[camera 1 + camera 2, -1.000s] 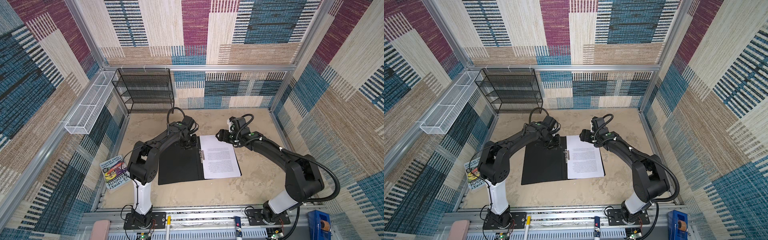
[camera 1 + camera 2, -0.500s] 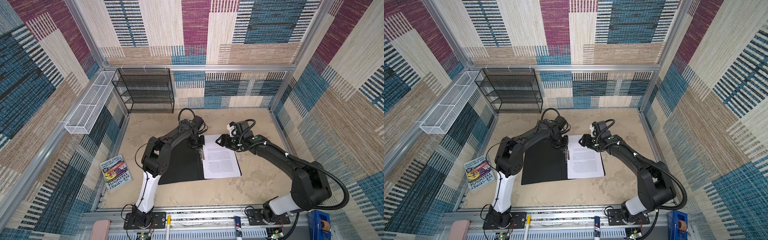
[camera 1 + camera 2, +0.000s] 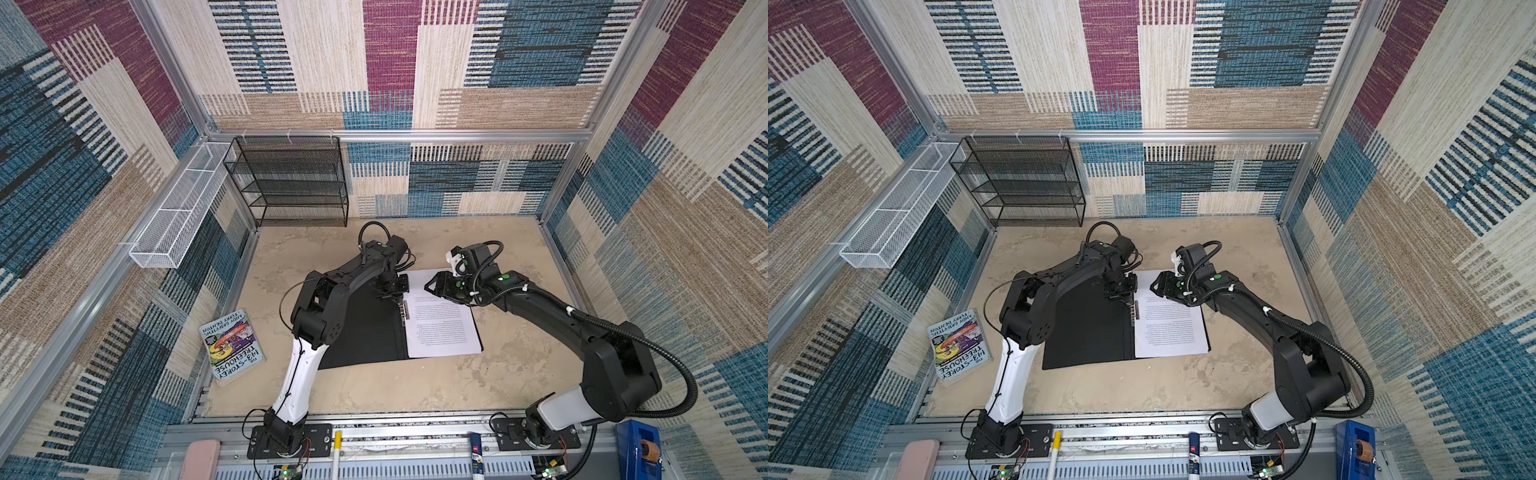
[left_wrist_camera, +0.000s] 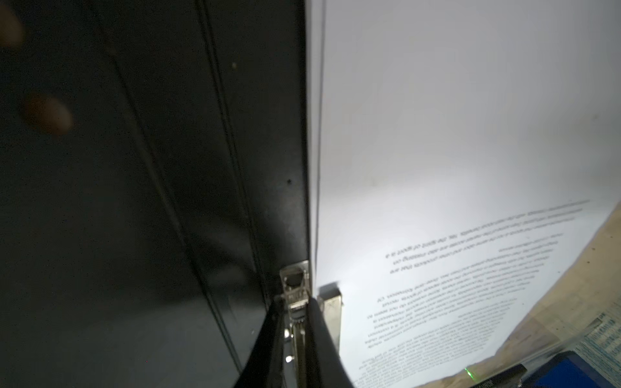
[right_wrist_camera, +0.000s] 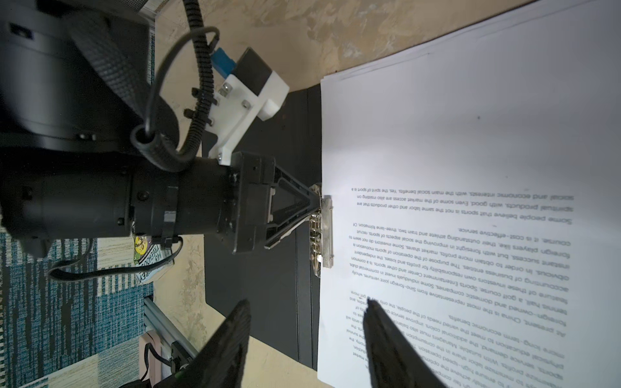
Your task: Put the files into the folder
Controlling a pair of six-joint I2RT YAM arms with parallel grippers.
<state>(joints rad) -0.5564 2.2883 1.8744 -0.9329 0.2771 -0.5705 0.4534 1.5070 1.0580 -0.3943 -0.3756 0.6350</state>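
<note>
folder open, long axis front-to-back | left hand pinching clip | right hand spread

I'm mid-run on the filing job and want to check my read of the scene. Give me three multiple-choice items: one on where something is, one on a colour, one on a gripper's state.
1. Where do the files lie?
A. On the open folder, right of its spine in both top views.
B. On its left half.
C. Off it altogether.

2. What colour is the folder face that shows?
A. Orange.
B. Black.
C. White.

3. What is the left gripper doing?
A. Standing wide open, away from the folder.
B. Lifting a sheet.
C. Pinching the metal clip at the spine.

Key:
1 A, the printed sheets cover that half.
2 B, both top views show only the black inside.
3 C, the left wrist view shows it closed around the clip's lever.
</note>
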